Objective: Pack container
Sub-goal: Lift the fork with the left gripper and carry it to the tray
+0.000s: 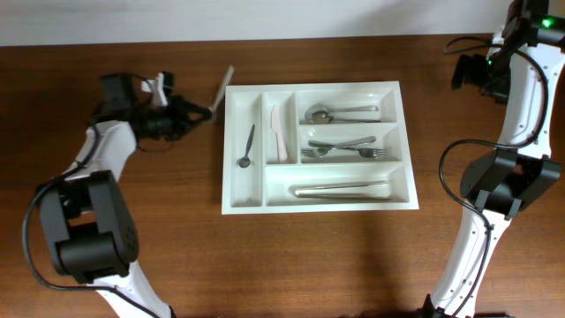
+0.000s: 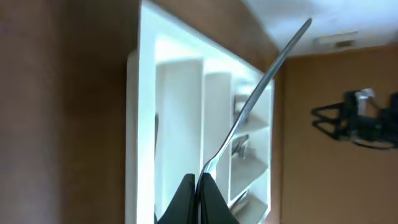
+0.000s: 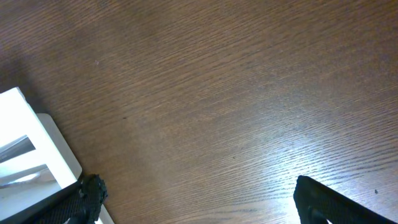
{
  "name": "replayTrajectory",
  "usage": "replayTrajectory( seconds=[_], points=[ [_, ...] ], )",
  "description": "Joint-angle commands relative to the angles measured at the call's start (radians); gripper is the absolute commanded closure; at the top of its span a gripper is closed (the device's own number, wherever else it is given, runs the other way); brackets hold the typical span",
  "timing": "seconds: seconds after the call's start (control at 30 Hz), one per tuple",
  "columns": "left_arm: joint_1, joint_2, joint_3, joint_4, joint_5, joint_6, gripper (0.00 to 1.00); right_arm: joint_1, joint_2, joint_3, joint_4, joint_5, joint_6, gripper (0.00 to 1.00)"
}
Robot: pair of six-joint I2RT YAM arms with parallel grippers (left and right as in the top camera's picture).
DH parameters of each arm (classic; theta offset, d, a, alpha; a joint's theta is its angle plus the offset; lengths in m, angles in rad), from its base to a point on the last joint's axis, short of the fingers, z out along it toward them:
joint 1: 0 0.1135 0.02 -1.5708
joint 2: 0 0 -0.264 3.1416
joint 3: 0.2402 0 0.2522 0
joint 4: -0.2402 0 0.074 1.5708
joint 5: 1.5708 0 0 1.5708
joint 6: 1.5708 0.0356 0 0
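The white five-compartment container (image 1: 318, 208) lies at the table's middle. It holds a small spoon (image 1: 246, 147), a pale plastic knife (image 1: 277, 132), spoons (image 1: 340, 113), forks (image 1: 344, 148) and a long knife (image 1: 342, 189). My left gripper (image 1: 198, 112) is shut on a metal utensil (image 1: 222, 87), held tilted just off the container's far left corner. In the left wrist view the shut jaws (image 2: 199, 186) pinch the utensil (image 2: 261, 84) at its neck, above the container (image 2: 146, 124). My right gripper (image 1: 470, 71) is open and empty over bare wood (image 3: 199, 208).
The container's corner (image 3: 37, 134) shows at the left edge of the right wrist view. The right arm's base and cables (image 1: 503, 177) stand at the right of the table. A white wall edge runs along the back.
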State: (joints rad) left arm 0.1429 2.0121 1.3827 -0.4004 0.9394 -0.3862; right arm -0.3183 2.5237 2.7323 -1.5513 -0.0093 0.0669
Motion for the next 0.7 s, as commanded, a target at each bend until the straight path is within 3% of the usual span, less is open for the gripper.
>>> replayTrajectory(
  seconds=[0.0,0.1,0.37,0.67],
  points=[
    [-0.066,-0.037,0.011,-0.047,-0.136,-0.106,0.98,0.004,-0.019,0.015,-0.001,-0.006,-0.007,0.01],
    [-0.103,-0.053,0.011,-0.077,-0.219,-0.177,0.98,0.004,-0.019,0.015,-0.001,-0.006,-0.007,0.01],
    [-0.186,-0.151,0.011,-0.246,-0.634,-0.349,0.98,0.004,-0.019,0.015,0.000,-0.006,-0.007,0.01],
    [-0.246,-0.161,0.010,-0.288,-0.657,-0.377,0.98,0.004,-0.019,0.015,-0.001,-0.006,-0.007,0.01]
  ],
)
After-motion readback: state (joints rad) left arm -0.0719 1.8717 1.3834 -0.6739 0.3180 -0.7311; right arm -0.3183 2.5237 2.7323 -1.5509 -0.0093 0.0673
